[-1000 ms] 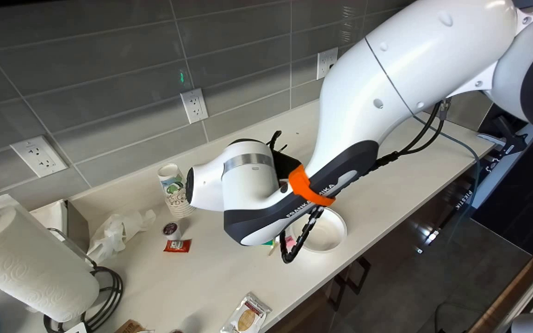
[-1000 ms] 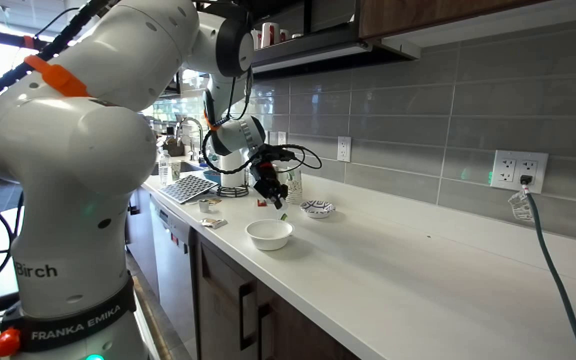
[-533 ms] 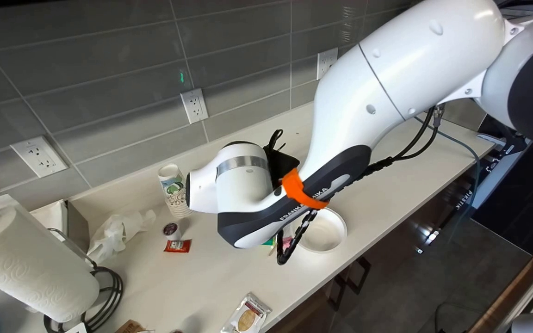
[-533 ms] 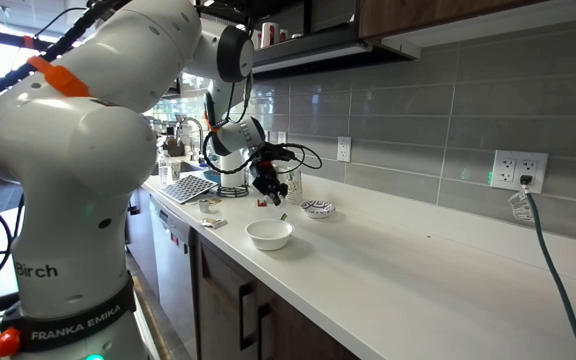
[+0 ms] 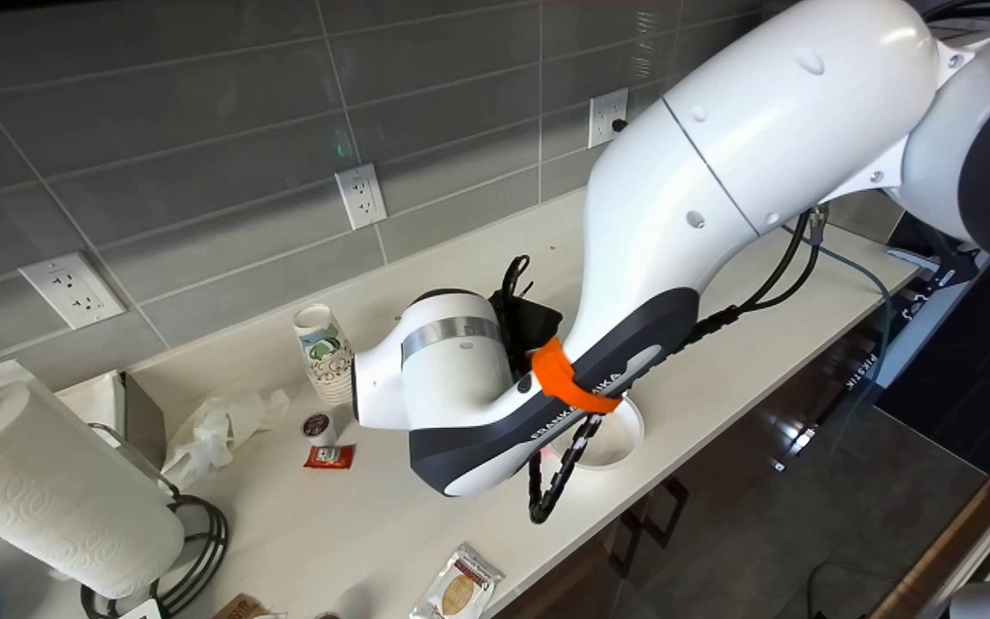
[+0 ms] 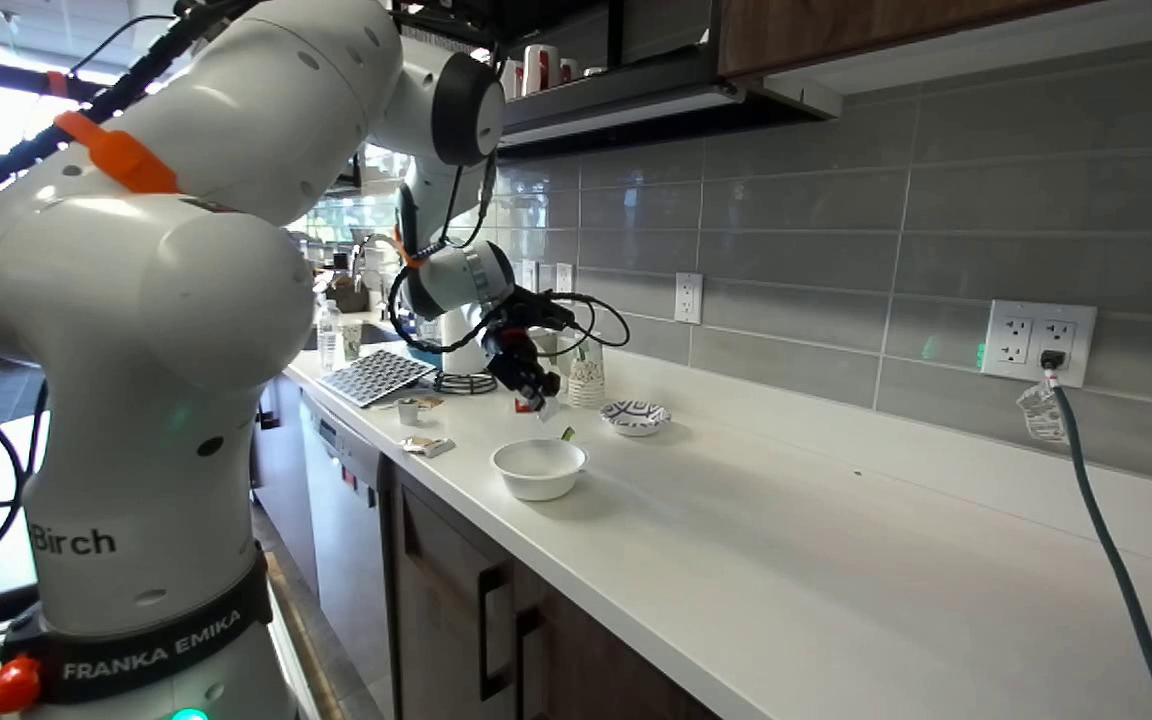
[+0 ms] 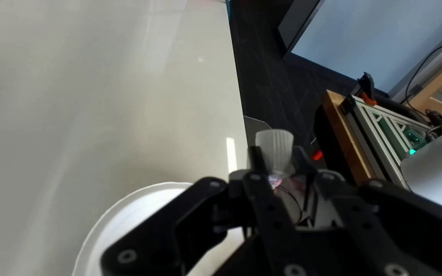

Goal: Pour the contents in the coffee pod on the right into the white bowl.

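My gripper (image 7: 278, 158) is shut on the coffee pod (image 7: 274, 147), a small pale, ribbed cup pinched between the black fingertips. A pinkish bit shows at its near end; which way its opening faces, I cannot tell. In an exterior view the gripper (image 6: 536, 392) points down at a slant, with the pod (image 6: 549, 409) at its tips, above and beyond the white bowl (image 6: 539, 487). From the wrist, the bowl (image 7: 90, 239) lies at lower left, partly covered by the gripper. The arm hides both gripper and pod in an exterior view, where part of the bowl (image 5: 638, 430) shows.
A patterned bowl (image 6: 634, 418) and a stack of paper cups (image 5: 327, 361) stand near the wall. A dark-lidded pod (image 5: 318, 427) sits by a red packet (image 5: 329, 457). A wrapped packet (image 5: 458, 583) lies near the counter's front edge. A paper towel roll (image 5: 57, 490) stands farther along.
The arm has shifted a little along the counter, then higher and toward its front edge. The pod has stayed in the grip; the white bowl has not moved.
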`<state>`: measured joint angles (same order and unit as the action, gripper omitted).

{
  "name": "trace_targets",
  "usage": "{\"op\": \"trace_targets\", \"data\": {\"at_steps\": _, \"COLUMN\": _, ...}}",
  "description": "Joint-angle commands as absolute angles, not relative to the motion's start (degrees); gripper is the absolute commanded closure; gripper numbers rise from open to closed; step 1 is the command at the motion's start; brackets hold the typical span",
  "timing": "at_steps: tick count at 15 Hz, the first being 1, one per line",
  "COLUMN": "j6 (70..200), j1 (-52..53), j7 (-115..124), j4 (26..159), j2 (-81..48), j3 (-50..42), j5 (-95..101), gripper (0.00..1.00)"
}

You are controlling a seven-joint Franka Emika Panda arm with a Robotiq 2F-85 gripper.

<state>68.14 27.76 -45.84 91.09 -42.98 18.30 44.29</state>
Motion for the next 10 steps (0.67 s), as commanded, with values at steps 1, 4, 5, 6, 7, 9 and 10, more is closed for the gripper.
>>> {"op": "trace_targets", "data": {"at_steps": 1, "j6": 67.8, "j1": 26.8, "j7": -46.5, "j4": 94.2, "j2": -41.2, "j3": 19.5, "j5": 46.3, "gripper": 0.78}}
{"op": "trace_targets", "data": {"at_steps": 4, "j6": 67.9, "j1": 26.6, "j7": -47.0, "j4": 94.9, "j2": -41.0, "j3": 19.6, "j5": 47.3, "gripper": 0.79}}
{"op": "trace_targets", "data": {"at_steps": 5, "j6": 67.8, "j1": 26.7, "j7": -47.2, "j4": 94.9, "j2": -41.0, "j3": 19.6, "j5": 47.9, "gripper": 0.80}}
{"op": "trace_targets", "data": {"at_steps": 6, "j6": 67.8, "j1": 26.7, "j7": -47.4, "j4": 95.0, "j2": -41.0, "j3": 19.7, "j5": 48.2, "gripper": 0.80}}
{"op": "trace_targets", "data": {"at_steps": 7, "j6": 67.8, "j1": 26.8, "j7": -47.6, "j4": 95.0, "j2": -41.1, "j3": 19.7, "j5": 48.8, "gripper": 0.82}}
{"op": "trace_targets", "data": {"at_steps": 9, "j6": 67.7, "j1": 26.9, "j7": -48.0, "j4": 95.1, "j2": -41.1, "j3": 19.8, "j5": 50.0, "gripper": 0.85}}
{"op": "trace_targets", "data": {"at_steps": 10, "j6": 67.7, "j1": 27.0, "j7": -48.4, "j4": 95.1, "j2": -41.2, "j3": 19.9, "j5": 50.6, "gripper": 0.85}}
